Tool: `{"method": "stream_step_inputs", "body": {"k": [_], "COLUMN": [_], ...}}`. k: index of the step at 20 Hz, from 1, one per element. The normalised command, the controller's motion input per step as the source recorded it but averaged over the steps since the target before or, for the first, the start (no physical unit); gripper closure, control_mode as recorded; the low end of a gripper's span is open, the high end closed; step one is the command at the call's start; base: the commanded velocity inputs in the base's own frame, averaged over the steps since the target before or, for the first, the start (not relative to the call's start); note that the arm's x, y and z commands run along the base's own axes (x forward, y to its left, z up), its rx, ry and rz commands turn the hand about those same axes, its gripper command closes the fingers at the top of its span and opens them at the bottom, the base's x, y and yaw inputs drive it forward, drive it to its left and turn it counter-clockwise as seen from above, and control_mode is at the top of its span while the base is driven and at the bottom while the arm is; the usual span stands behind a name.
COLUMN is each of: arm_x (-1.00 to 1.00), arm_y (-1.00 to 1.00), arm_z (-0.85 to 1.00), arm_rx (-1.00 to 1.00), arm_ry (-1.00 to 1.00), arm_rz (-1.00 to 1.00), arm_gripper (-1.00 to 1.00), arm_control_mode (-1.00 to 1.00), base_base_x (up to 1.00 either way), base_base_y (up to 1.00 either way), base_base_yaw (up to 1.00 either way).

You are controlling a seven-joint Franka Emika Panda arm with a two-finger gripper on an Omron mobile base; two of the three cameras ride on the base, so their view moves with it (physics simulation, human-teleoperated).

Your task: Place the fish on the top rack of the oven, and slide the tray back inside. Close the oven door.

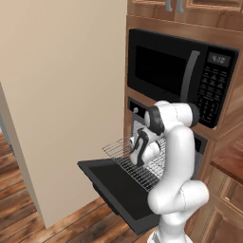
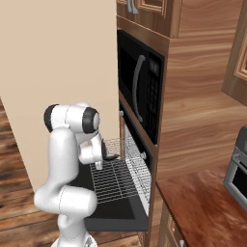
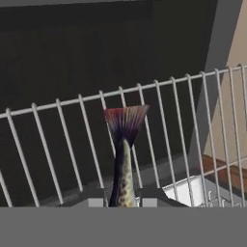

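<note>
A speckled fish (image 3: 122, 164) with a reddish fanned tail sticks out between my fingertips (image 3: 96, 201), and my gripper (image 3: 123, 202) is shut on it. Just beyond the tail run the silver wires of the top rack (image 3: 164, 120). The rack (image 1: 142, 173) is pulled out of the black oven (image 1: 135, 107) and lies over the lowered oven door (image 1: 118, 192). My gripper (image 1: 137, 159) hangs just above the rack's rear part, close to the oven's mouth. From the right side the rack (image 2: 116, 185) spreads over the open door (image 2: 116, 219), with my gripper (image 2: 99, 165) above its far left part.
A black microwave (image 1: 175, 76) with a grey bar handle sits right above the oven. A tall beige panel (image 1: 61, 95) stands to the left of the open door. Wooden cabinets (image 2: 202, 120) and a counter (image 2: 202, 207) lie to the right.
</note>
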Motion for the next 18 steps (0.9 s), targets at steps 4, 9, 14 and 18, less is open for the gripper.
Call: {"method": "stream_step_inputs", "body": {"k": [4,9,14,18], "arm_x": [0.39,0.27,0.23,0.15], "arm_y": [0.0,0.06,0.19,0.18], "arm_z": [-0.55,-0.58,-0.58,-0.47], "arm_rx": [-0.05,-0.05,-0.06,-0.04], "arm_ry": [0.0,0.0,0.0,0.0], "arm_rz": [0.0,0.0,0.0,0.0], "arm_gripper": [1.0,1.0,1.0,1.0], "arm_control_mode": [-1.0,-1.0,-1.0,-1.0], "base_base_x": [0.0,0.0,0.0,0.0], "base_base_y": [0.0,0.0,0.0,0.0], "base_base_yaw": [0.0,0.0,0.0,0.0]}}
